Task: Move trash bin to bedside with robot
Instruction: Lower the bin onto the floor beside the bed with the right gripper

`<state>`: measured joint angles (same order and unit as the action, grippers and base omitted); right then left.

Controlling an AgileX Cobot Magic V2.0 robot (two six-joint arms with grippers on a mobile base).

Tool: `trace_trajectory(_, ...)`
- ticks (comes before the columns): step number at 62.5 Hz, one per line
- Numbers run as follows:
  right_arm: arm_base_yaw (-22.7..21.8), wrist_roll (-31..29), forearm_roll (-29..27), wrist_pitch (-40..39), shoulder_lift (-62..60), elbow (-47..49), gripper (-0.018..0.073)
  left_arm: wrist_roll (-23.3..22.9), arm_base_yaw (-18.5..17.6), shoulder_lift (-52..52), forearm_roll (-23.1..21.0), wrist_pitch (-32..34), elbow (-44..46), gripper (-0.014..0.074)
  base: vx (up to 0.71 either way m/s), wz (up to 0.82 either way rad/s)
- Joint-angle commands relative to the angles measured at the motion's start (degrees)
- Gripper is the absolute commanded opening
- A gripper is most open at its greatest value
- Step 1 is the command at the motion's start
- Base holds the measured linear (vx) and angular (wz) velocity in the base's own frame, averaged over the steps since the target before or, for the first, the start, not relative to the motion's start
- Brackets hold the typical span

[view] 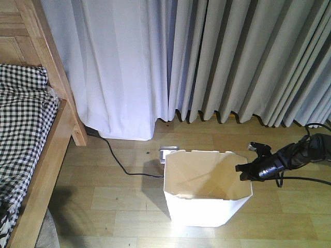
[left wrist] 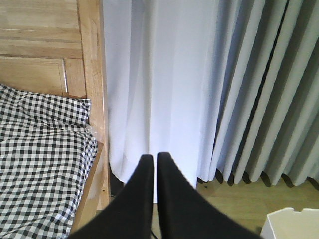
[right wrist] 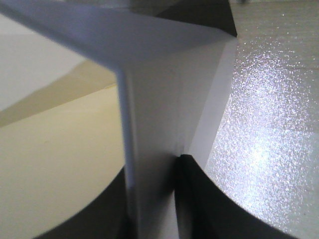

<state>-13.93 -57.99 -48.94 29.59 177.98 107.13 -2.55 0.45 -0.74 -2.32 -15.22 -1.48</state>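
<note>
One trash bin (view: 204, 199) stood on the wooden floor (view: 119, 206), roughly midway across the room and nearer the front edge of the view than the curtains. It was white outside and cream inside, upright, open at the top, with an angular rim. It stood well apart from the bedside (view: 44, 165), which ran along the left edge of the floor.

One bed was in view, with a light wooden frame and one spread of black-and-white checked bedding (view: 20, 124). Behind it hung two kinds of curtain: a single white sheer panel (view: 124, 62) and a run of grey pleated drapes (view: 248, 57).

The right gripper (view: 244, 173) reached in from the right edge of the floor and sat at the bin's right rim. The right wrist view showed its two dark fingers (right wrist: 197, 199) straddling the bin's wall (right wrist: 149, 164), one inside and one outside, pinching the white plastic between them. A black cable trailed from that arm.

The left gripper (left wrist: 152, 164) was held up facing the white curtain, near the bed's headboard post (left wrist: 92, 74). Its two black fingers (left wrist: 142, 184) were pressed nearly together with only a thin slit between them, gripping nothing. A corner of the bin (left wrist: 291, 226) showed at the lower right of that view.

One loose black cord (view: 121, 165) ran across the floor from the bed's foot toward a small grey object (view: 168, 152) just behind the bin.
</note>
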Motion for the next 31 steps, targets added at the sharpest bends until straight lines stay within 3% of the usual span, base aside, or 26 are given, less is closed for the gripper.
trace_trajectory(1,1.41,2.12,0.07,5.15,-3.61,2.7,0.0178,-0.35,0.03,-0.83,-0.24,3.95,-0.67,-0.0006,0.0,0.0)
trace_trajectory(10,2.08,6.55,1.33,5.11,-2.19,4.01,0.0221,-0.35,0.03,-0.83,-0.24,3.95,-0.67,-0.0006,0.0,0.0)
trace_trajectory(31,2.08,6.69,3.14,3.39,-2.32,3.93,0.0311,-0.35,0.03,-0.83,-0.24,3.95,-0.67,-0.0006,0.0,0.0)
